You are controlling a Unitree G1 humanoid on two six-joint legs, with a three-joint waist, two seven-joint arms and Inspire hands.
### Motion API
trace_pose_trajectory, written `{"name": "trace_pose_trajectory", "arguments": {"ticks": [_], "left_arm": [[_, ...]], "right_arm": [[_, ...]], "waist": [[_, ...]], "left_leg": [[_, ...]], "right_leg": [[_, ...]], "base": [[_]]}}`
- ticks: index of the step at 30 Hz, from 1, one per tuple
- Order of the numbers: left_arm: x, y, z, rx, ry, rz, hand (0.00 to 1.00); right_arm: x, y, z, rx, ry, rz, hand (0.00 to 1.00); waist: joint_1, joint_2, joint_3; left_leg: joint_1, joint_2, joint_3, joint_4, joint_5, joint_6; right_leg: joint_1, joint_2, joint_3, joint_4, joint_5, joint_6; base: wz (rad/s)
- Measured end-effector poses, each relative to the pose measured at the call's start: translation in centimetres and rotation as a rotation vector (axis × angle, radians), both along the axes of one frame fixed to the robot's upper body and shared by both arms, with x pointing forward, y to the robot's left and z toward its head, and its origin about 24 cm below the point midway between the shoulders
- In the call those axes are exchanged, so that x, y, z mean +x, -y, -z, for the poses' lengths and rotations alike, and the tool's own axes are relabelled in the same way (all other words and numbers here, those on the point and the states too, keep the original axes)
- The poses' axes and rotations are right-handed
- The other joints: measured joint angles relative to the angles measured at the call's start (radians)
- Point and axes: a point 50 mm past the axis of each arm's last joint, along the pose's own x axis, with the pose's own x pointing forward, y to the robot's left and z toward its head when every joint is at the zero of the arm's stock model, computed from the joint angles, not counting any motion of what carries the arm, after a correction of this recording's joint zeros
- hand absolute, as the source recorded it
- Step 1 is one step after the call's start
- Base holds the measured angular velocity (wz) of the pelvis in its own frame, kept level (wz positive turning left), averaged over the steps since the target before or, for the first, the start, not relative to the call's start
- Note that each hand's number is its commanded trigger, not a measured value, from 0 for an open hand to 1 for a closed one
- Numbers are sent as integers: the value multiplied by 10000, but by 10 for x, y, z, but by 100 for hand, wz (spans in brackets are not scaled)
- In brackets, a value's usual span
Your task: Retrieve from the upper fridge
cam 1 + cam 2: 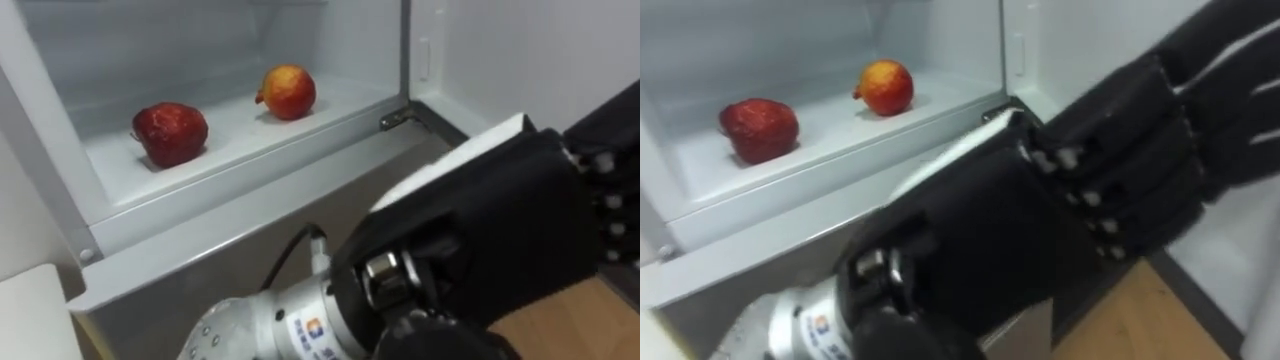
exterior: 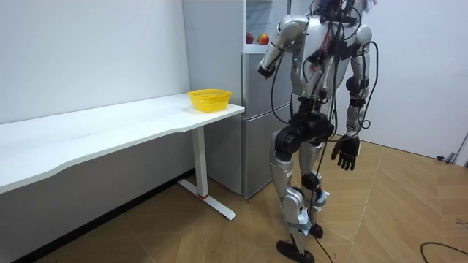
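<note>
- Fruit lies in the open upper compartment of the tall pale grey fridge (image 2: 256,146). We see a dark red, slightly wrinkled apple (image 1: 170,133) and a rounder orange-and-red apple (image 1: 288,92).
- Both apples rest on the compartment's white shelf floor (image 1: 240,135). The dark red one is to the left and nearer the front edge, the orange-and-red one to the right and further back, and they are well apart.
- Neither apple is touched by anything, and each sits free on the shelf.
- A small metal hinge (image 1: 397,118) shows at the compartment's lower right corner, just beside the shelf's front lip.
- The left robot hand (image 1: 480,220), black and seen from its back, is raised close before the head camera. It is below and to the right of the shelf and outside the compartment.
- As far as we can see, its fingers (image 1: 1200,110) stretch loosely towards the upper right with nothing between them, so we read this robot hand as wide and empty.
- In the room view we find the robot standing upright on a wooden plank floor (image 2: 219,234), directly in front of the fridge, with its left arm lifted towards the open compartment.
- The right robot hand (image 2: 345,155) hangs low at the robot's side with its fingers spread, and it holds nothing.
- On the room view's left a long white worktop (image 2: 110,128) runs up to the fridge's side. A rectangular yellow mesh basket (image 2: 209,99) stands on the end nearest the fridge.
</note>
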Motion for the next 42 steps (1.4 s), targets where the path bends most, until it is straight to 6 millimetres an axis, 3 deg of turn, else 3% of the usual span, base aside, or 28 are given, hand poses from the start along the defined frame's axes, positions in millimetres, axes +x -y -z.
{"name": "trace_pose_trajectory", "arguments": {"ticks": [4,6,9,12,14,17,19,22,25,26,28,31,33,34,36,37,39,40,42], "left_arm": [[-3,-27,-11,-1067,321,-1324,0],[-5,-41,-12,-1511,327,-2336,0],[-2,-65,-3,-1978,-241,-3853,0],[-3,-84,-1,-2485,-337,-5362,0],[-3,-96,0,-2560,-178,-6581,0],[-5,-115,1,-2680,196,-8525,0],[-7,-128,5,-2621,222,-9739,0],[-12,-152,15,-2647,-81,-11701,0],[-22,-184,19,-3038,-353,-14009,0],[-27,-199,21,-3386,-460,-14972,0],[-37,-223,33,-3567,-1065,-16522,0],[-53,-262,78,-2876,-3295,-19060,0],[-69,-289,135,-1930,-6320,-20827,0],[-77,-295,152,-1660,-7245,-21256,0],[-113,-310,221,-871,-11156,-22502,0],[-124,-311,238,-543,-12189,-22747,0],[-173,-311,301,401,-16302,-23389,0],[-183,-307,313,633,-17209,-23411,0],[-234,-287,352,2043,-20668,-23233,0]], "right_arm": [[-4,2,0,-206,-79,33,0],[-4,1,0,-387,-41,-124,0],[-1,-6,2,-462,137,-534,0],[0,-9,3,-574,210,-837,0],[3,-10,3,-698,296,-997,0],[5,-16,4,-711,353,-1518,0],[3,-17,5,-656,339,-1496,0],[-9,-20,6,-604,99,-1332,0],[-20,-20,5,-616,-6,-709,0],[-24,-18,5,-699,-68,-460,0],[-33,-13,3,-917,-143,-156,0],[-46,-9,0,-1043,-454,206,0],[-47,-8,0,-1072,-528,351,0],[-46,-8,0,-1084,-507,386,0],[-42,-7,0,-1132,-430,468,0],[-41,-7,0,-1140,-425,472,0],[-40,-6,0,-1160,-453,531,0],[-40,-5,0,-1160,-454,598,0],[-42,-4,-1,-1139,-508,750,0]], "waist": [[707,-95,7],[1260,-221,-50],[1802,-420,-179],[2433,-533,-200],[2609,-590,-236],[2962,-600,-222],[3018,-552,-222],[3399,-407,-195],[3726,-207,-207],[3844,-169,-159],[3942,-43,-182],[4159,30,-172],[4304,10,-168],[4306,-3,-169],[4311,-30,-158],[4310,-84,-176],[4413,-206,-165],[4379,-236,-166],[4451,-310,-191]], "left_leg": [[-24,-13,-495,3,13,-23],[-81,-35,-799,16,47,-80],[-67,-39,-1153,17,83,-140],[-56,-76,-1469,19,113,-190],[-32,-94,-1647,26,116,-194],[66,-132,-1895,38,124,-201],[74,-190,-2105,73,129,-200],[-36,-215,-2316,220,124,-191],[-89,-229,-2522,217,123,-193],[-119,-246,-2632,211,122,-194],[-160,-300,-2809,217,122,-193],[-145,-396,-3008,251,127,-191],[-170,-416,-3115,323,126,-191],[-181,-417,-3158,318,126,-192],[-185,-429,-3214,311,124,-193],[-183,-431,-3222,309,123,-193],[-180,-432,-3239,308,121,-196],[-184,-431,-3241,313,117,-197],[-203,-424,-3260,284,83,-220]], "right_leg": [[111,-101,-560,-26,-31,-27],[144,-188,-926,-21,-80,-39],[325,-252,-1370,-24,-111,-75],[411,-314,-1628,-9,-151,-82],[516,-360,-1824,-8,-176,-79],[717,-429,-2071,-28,-205,-78],[840,-513,-2324,-40,-260,-48],[878,-555,-2465,-46,-277,-32],[878,-565,-2601,-48,-316,-44],[898,-588,-2707,-28,-348,-50],[927,-664,-2855,4,-434,-39],[907,-753,-3012,202,-633,-22],[964,-856,-3168,205,-702,-40],[969,-855,-3189,192,-710,-44],[994,-872,-3246,180,-769,-50],[995,-878,-3259,185,-778,-55],[1002,-879,-3268,177,-810,-59],[1014,-881,-3289,156,-810,-58],[1025,-872,-3281,101,-808,-52]], "base": [[46],[44],[46],[33],[26],[24],[34],[18],[19],[18],[26],[23],[13],[13],[9],[4],[0],[6],[6]]}}
